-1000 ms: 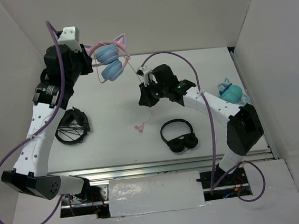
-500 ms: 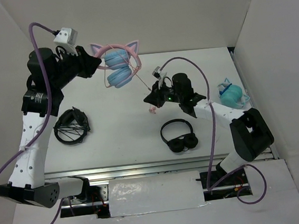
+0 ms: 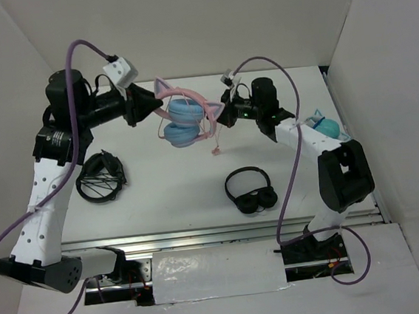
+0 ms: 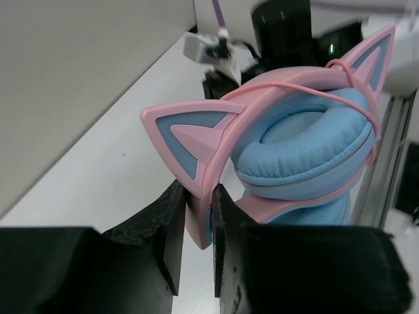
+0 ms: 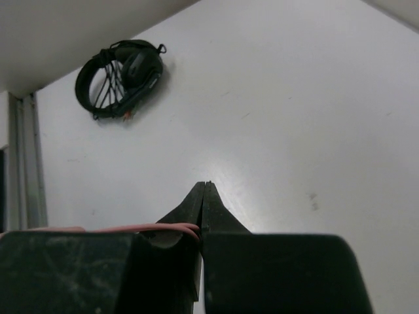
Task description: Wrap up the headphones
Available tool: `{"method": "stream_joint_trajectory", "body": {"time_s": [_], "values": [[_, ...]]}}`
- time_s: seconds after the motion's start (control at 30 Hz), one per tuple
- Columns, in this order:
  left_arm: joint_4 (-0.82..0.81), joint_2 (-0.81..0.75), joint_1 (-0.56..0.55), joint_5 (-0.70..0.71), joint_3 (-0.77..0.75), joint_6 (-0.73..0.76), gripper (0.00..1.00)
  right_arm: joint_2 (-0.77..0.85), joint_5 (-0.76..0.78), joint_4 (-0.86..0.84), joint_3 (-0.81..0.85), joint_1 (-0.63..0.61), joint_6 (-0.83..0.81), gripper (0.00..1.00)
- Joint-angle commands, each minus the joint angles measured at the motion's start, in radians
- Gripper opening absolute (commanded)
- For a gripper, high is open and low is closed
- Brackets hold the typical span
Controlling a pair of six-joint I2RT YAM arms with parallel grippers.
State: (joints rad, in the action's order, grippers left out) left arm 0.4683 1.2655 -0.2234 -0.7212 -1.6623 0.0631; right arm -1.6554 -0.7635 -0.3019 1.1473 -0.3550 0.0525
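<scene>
Two tools are engaged. At the left, the left tool is clamped on the band of the pink cat-ear headphones with light blue padded cups, held aloft above the rear centre of the white table. Opposite it, the right tool is pressed together, pinching the thin pink cable just beside one cat ear. Within the last second the left arm swung the headset in from the back-left and turned it partway, and the hanging cable tail has shortened. Some strands cross band and cup. Judgement: winding is under way, not finished, as the plug end hangs loose.
</scene>
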Motion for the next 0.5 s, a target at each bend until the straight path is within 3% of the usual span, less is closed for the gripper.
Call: {"method": "stream_joint_trajectory", "body": {"time_s": [0.0,0.17,0.33,0.47], "values": [[0.071,0.0,-0.066,-0.083,0.004,0.275,0.0,0.025,0.027,0.293,0.15,0.022,-0.241,0.0],[0.167,0.093,-0.143,0.104,0.033,0.434,0.0,0.086,0.156,0.489,0.241,0.022,-0.358,0.0],[0.182,0.163,-0.218,0.337,0.026,0.432,0.0,0.146,0.306,0.599,0.307,-0.021,-0.372,0.01],[0.15,0.195,-0.287,0.566,0.042,0.396,0.0,0.158,0.62,0.702,0.397,-0.143,-0.278,0.02]]}}
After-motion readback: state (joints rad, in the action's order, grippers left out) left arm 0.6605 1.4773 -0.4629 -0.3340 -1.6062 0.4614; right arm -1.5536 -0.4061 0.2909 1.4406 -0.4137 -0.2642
